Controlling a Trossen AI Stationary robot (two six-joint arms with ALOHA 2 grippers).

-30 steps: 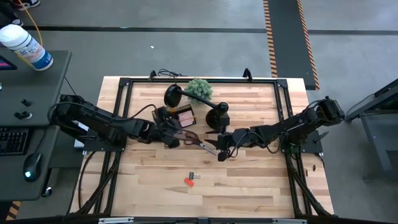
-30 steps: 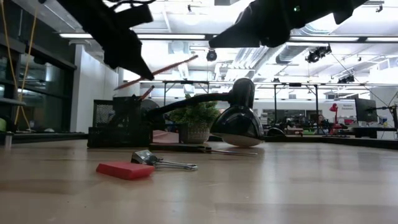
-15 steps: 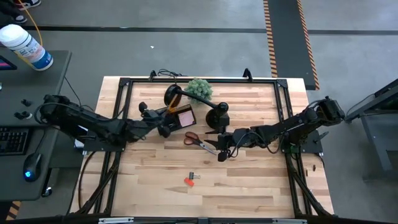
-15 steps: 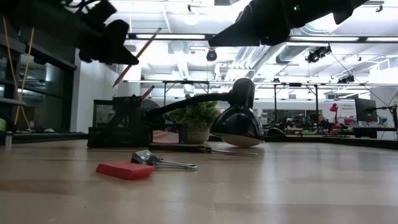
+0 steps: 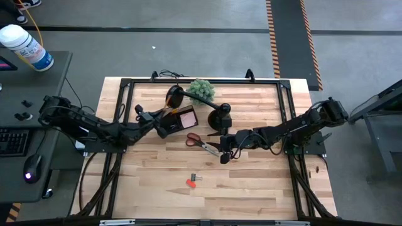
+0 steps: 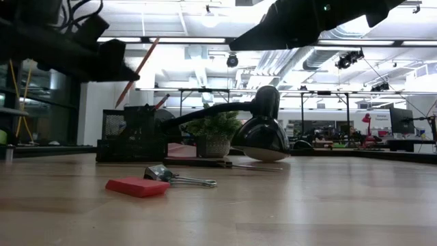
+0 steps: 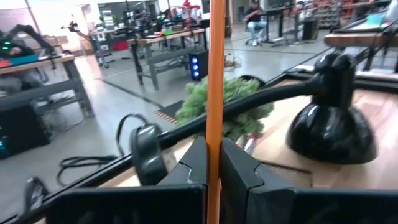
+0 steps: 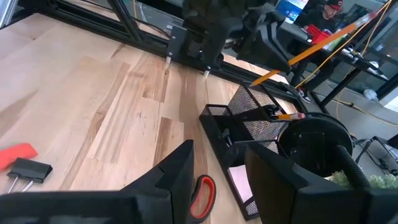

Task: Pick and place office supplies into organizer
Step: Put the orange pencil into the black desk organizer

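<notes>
The left pincer [image 5: 164, 119] pinches a pencil [image 6: 136, 72] upright, raised beside the organizer [image 5: 179, 117]. The right pincer [image 5: 225, 150] waits spread near the scissors [image 5: 200, 142]. A black clip [image 5: 191, 182] lies on the surface [image 5: 251, 188].

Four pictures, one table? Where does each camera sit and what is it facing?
High view: overhead, looking straight down; both arms show, left gripper holding the pencil, right gripper by the scissors.
Low view: table height, facing the lamp; arms overhead.
Left wrist view: fingers clamp the pencil.
Right wrist view: open fingers, facing the organizer.
Shared: the pencil, in all views.
</notes>
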